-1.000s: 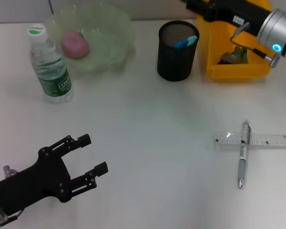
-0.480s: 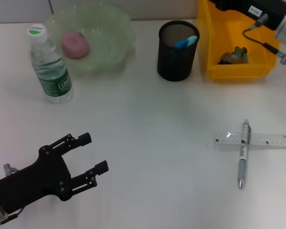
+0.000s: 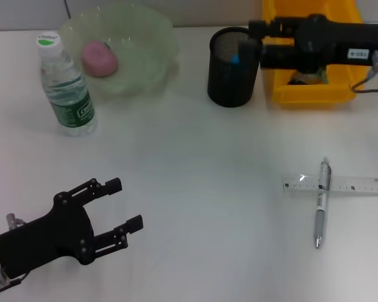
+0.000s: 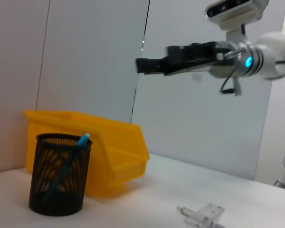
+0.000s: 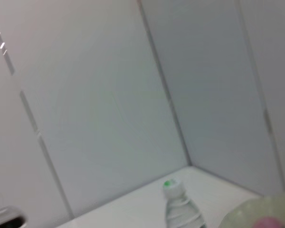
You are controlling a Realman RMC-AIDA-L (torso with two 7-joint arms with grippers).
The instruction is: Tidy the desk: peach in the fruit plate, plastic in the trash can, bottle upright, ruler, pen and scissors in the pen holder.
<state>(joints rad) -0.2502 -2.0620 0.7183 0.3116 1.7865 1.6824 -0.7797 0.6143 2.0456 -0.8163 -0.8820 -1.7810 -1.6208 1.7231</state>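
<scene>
Down at the near left corner of the bench, the left gripper sits low with its fingers spread wide, holding nothing and pointing toward the middle. Up along the far left edge, the bottle stands upright, cap on top. Just beside it, the pink peach lies inside the pale green fruit plate. Moving on to the far middle, the black mesh pen holder stands upright with a blue-tipped item leaning inside it. Over the holder's rim and the yellow trash can next to it, the right gripper hangs high on a level arm, aimed toward the left edge; its fingers sit fairly wide apart, empty. Out by the right edge, the clear ruler lies flat, long axis running left-right. Across it lies the pen, long axis near-far, its tip toward the near edge.
</scene>
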